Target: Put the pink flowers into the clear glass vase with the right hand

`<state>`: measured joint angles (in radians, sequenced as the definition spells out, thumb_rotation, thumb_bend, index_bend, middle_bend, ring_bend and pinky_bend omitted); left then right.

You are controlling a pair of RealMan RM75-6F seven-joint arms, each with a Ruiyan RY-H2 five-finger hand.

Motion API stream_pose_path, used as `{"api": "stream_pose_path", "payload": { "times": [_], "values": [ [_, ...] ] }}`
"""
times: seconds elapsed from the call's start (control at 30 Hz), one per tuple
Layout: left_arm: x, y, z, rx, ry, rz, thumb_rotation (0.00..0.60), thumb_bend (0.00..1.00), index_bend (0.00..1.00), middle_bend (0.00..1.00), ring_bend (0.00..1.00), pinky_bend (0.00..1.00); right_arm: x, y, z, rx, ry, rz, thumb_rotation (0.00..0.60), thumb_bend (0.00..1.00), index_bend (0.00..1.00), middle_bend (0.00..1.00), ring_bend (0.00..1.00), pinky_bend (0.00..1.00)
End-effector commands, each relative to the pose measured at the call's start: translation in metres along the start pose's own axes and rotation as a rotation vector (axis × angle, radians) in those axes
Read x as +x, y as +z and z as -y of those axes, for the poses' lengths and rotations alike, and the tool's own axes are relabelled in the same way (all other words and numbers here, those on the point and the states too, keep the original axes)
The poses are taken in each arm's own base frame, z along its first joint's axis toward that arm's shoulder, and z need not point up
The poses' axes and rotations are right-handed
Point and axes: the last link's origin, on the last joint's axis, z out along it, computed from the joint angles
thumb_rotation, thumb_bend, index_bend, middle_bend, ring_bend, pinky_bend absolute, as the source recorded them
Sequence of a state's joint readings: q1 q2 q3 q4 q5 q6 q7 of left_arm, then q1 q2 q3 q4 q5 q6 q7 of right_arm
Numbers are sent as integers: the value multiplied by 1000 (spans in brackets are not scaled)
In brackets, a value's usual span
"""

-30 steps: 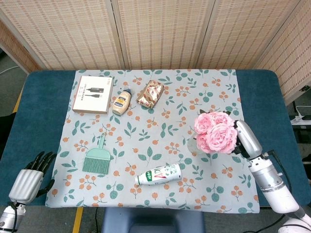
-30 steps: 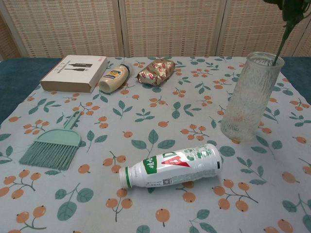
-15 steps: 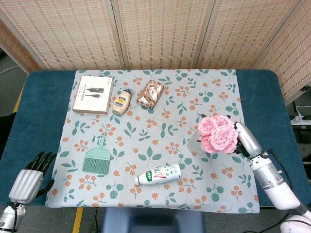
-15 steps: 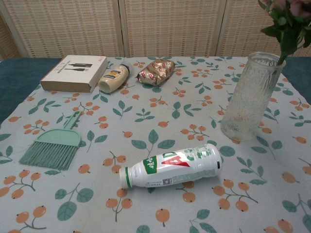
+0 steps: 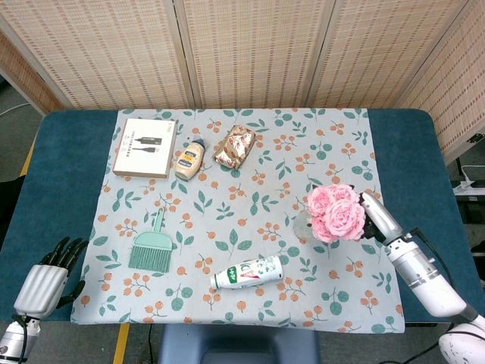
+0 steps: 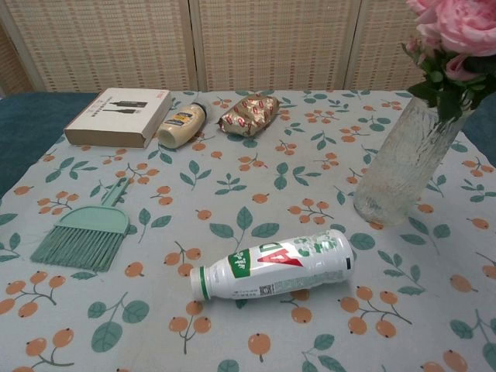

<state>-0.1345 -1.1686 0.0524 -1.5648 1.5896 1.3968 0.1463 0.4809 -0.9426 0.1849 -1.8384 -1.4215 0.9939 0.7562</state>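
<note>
The pink flowers (image 5: 335, 212) stand with their stems down in the clear glass vase (image 6: 403, 159) at the right of the cloth; the blooms (image 6: 457, 27) sit just above its rim. From the head view the blooms hide most of the vase (image 5: 302, 225). My right hand (image 5: 376, 216) reaches in from the right and holds the bunch just below the blooms; its fingers are hidden behind the leaves. It does not show plainly in the chest view. My left hand (image 5: 51, 274) rests off the cloth at the near left, fingers apart, holding nothing.
A white and green bottle (image 6: 275, 265) lies on its side in front of the vase. A green brush (image 6: 87, 232) lies at the left. A box (image 5: 144, 148), a squeeze bottle (image 5: 190, 158) and a foil packet (image 5: 234, 145) line the far side.
The right hand has lowered the flowers, so the stems have sunk deeper into the vase and the blooms now show in the chest view. The left hand has not moved.
</note>
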Motion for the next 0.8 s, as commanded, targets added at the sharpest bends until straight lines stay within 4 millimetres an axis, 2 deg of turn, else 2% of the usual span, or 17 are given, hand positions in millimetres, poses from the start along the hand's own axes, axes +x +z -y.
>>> {"api": "stream_pose_path", "payload": {
  "times": [0.03,0.27,0.37,0.5,0.6,0.63,0.7,0.73,0.77,0.8],
  "values": [
    [0,0,0,-1,0,3,600,354,83,135,40,284,2,0,-2,10,3,-1,600,33,24,1000,927,885],
    [0,0,-1,-3,4,-2,600,354,88,145,47,284,12,-4,-5,38,-24,-58,600,10,0,1000,921,883],
    [0,0,0,-1,3,-3,600,354,89,144,47,284,18,-18,0,82,-52,-88,600,9,0,1000,892,873],
    [1,0,1,2,-3,-10,600,354,91,144,47,284,36,-63,-4,100,-244,-191,600,8,46,1000,851,852],
    [2,0,2,6,-5,-15,600,353,91,143,47,284,40,-104,-21,21,-486,-361,600,8,129,969,816,836],
    [2,0,2,7,-5,-16,600,353,92,143,47,284,36,-117,-31,-20,-566,-432,600,8,147,923,773,830],
    [2,0,2,5,-5,-17,600,353,92,142,47,284,27,-131,-47,-73,-653,-505,600,8,150,726,619,811],
    [2,0,2,4,-3,-18,600,354,92,142,47,284,20,-136,-59,-96,-676,-524,600,8,127,520,445,721],
    [2,0,2,4,-1,-19,600,353,92,142,46,284,16,-139,-68,-111,-673,-517,600,6,96,369,307,587],
    [2,0,2,3,1,-18,600,353,93,142,47,284,12,-141,-72,-131,-630,-505,600,5,72,270,205,456]
  ]
}}
